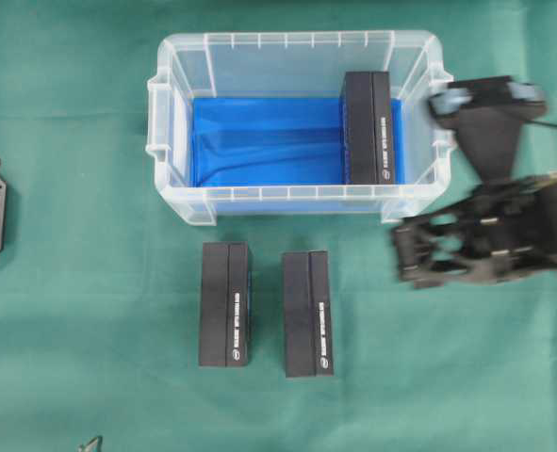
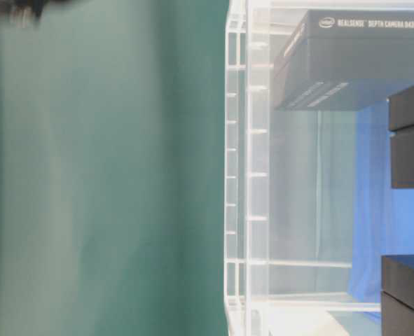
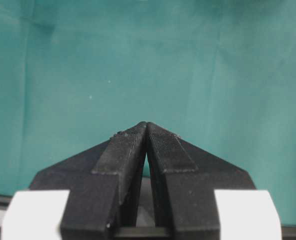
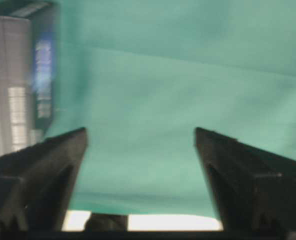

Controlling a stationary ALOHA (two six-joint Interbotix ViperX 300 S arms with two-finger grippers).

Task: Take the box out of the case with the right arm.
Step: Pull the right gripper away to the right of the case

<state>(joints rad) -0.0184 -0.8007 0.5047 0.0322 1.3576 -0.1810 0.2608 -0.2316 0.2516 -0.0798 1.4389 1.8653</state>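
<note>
Box (image 1: 368, 127) black, lying inside case (image 1: 174, 113) at right end on blue lining; side print reads "REALSENSE DEPTH CAMERA D435i". Right gripper (image 4: 140, 150) fingers spread wide, empty, over green tabletop (image 1: 90, 282) beside case. Left gripper (image 3: 146, 131) fingers closed, empty.

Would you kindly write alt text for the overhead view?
A clear case with a blue bottom holds one black box at its right end. Two more black boxes lie on the green cloth, and the right end effector hovers open beside it.
</note>
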